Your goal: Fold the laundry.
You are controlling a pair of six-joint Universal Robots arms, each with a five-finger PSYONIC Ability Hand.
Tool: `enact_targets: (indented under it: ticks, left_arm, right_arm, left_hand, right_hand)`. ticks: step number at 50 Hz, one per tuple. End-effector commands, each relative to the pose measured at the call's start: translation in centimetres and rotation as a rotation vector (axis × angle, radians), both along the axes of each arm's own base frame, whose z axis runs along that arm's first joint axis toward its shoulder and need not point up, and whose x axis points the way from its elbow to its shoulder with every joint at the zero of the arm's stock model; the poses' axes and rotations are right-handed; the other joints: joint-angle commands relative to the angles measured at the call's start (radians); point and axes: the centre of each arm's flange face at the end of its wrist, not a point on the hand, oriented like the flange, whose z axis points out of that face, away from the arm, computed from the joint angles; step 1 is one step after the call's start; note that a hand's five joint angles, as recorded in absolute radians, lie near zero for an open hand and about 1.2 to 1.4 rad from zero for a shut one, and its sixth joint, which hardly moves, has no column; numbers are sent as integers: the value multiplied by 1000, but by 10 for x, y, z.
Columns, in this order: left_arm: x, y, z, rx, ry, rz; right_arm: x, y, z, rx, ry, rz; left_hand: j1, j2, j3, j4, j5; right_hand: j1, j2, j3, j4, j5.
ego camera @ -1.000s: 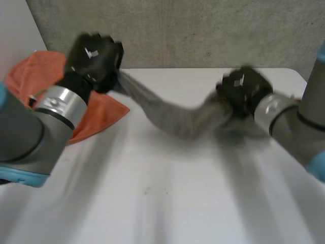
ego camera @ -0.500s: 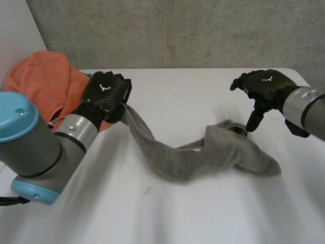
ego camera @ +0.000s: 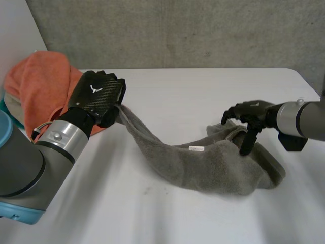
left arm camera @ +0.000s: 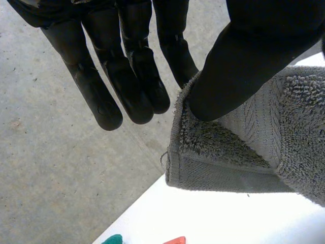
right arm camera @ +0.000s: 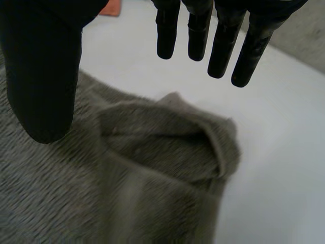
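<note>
A grey towel (ego camera: 203,162) lies in a sagging strip across the middle of the white table (ego camera: 167,218), its right end bunched in a heap. My left hand (ego camera: 96,96) holds the towel's left corner well above the table. In the left wrist view the thumb (left arm camera: 244,66) pinches that hemmed corner (left arm camera: 223,152) while the other fingers stay straight. My right hand (ego camera: 251,113) hovers over the bunched right end, open, with one fingertip touching the cloth. In the right wrist view its straight fingers (right arm camera: 223,40) spread above the crumpled towel (right arm camera: 152,178).
An orange cloth (ego camera: 45,86) is piled at the table's back left corner, just behind my left arm, with something teal (ego camera: 4,99) beside it. A concrete wall (ego camera: 203,30) runs behind the table. The table's right edge lies close to my right arm.
My right hand has let go of the towel's right end, which dropped onto the table, and now hangs open over it. My left hand came down with its corner still pinched.
</note>
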Motion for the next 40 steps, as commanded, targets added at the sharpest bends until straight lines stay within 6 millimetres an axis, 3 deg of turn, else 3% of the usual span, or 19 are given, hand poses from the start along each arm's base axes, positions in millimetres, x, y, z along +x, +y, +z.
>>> enact_targets:
  ticks: [1, 10, 14, 16, 23, 26, 27, 30, 31, 32, 34, 35, 36, 38, 40]
  left_arm:
    - [1, 2, -3, 9, -6, -1]
    - [2, -1, -8, -7, -51, 8]
    - [1, -5, -15, -2, -78, 12]
    - [-1, -9, -20, 0, -94, 13]
    - [-5, -37, -21, -44, -124, 35]
    - [-13, -61, -1, -133, -116, 56]
    - [-15, -68, 7, -163, -108, 62]
    - [-19, -95, 49, -301, -58, 110]
    - [-19, -102, 61, -338, -41, 126]
    - [-18, -114, 89, -427, 7, 162]
    - [-17, -123, 117, -525, 58, 193]
    - [-17, -126, 130, -572, 85, 209]
    - [-15, -129, 155, -667, 141, 235]
    - [-13, -128, 176, -755, 191, 251]
    - [-12, -124, 197, -863, 253, 267]
  right_arm:
    - [-2, 16, -14, 80, 12, 0]
    - [-5, 28, -22, 128, 24, 6]
    - [-4, 29, -23, 129, 24, 10]
    - [-4, 27, -23, 110, 30, 14]
    - [-3, 2, -7, -136, 75, 18]
    - [-4, -15, 10, -277, 83, -35]
    - [-1, -25, 26, -394, 77, -69]
    - [9, -39, 56, -600, 50, -117]
    - [13, -50, 78, -750, 21, -166]
    - [14, -54, 92, -829, -3, -197]
    - [14, -61, 117, -976, -49, -253]
    - [15, -63, 143, -1120, -93, -298]
    - [14, -64, 155, -1186, -118, -321]
    - [11, -64, 182, -1345, -191, -374]
    - [11, -63, 193, -1413, -222, -391]
  left_hand:
    - [261, 199, 202, 194, 237]
    - [261, 199, 202, 194, 237]
    - [261, 199, 202, 194, 237]
    - [261, 199, 202, 194, 237]
    - [261, 199, 202, 194, 237]
    - [261, 199, 202, 194, 237]
    - [261, 199, 202, 194, 237]
    - [261, 199, 202, 194, 237]
    - [261, 199, 202, 194, 237]
    - [261, 199, 202, 194, 237]
    - [261, 199, 202, 194, 237]
    - [261, 199, 202, 194, 237]
    - [261, 199, 202, 194, 237]
    - [261, 199, 202, 194, 237]
    - [261, 199, 202, 194, 237]
  right_hand:
    - [163, 126, 114, 116, 114]
    - [336, 299, 287, 289, 287]
    - [737, 700, 688, 691, 688]
    - [1103, 1066, 1054, 1056, 1054]
    - [1104, 1067, 1055, 1058, 1055]
    - [1104, 1067, 1055, 1058, 1055]
    - [1104, 1067, 1055, 1058, 1055]
    - [1104, 1067, 1055, 1058, 1055]
    - [1104, 1067, 1055, 1058, 1055]
    - [1104, 1067, 1055, 1058, 1055]
    - [1104, 1067, 1055, 1058, 1055]
    - [1104, 1067, 1055, 1058, 1055]
    - [1104, 1067, 1055, 1058, 1055]
    - [1104, 1067, 1055, 1058, 1055]
    - [1104, 1067, 1055, 1058, 1055]
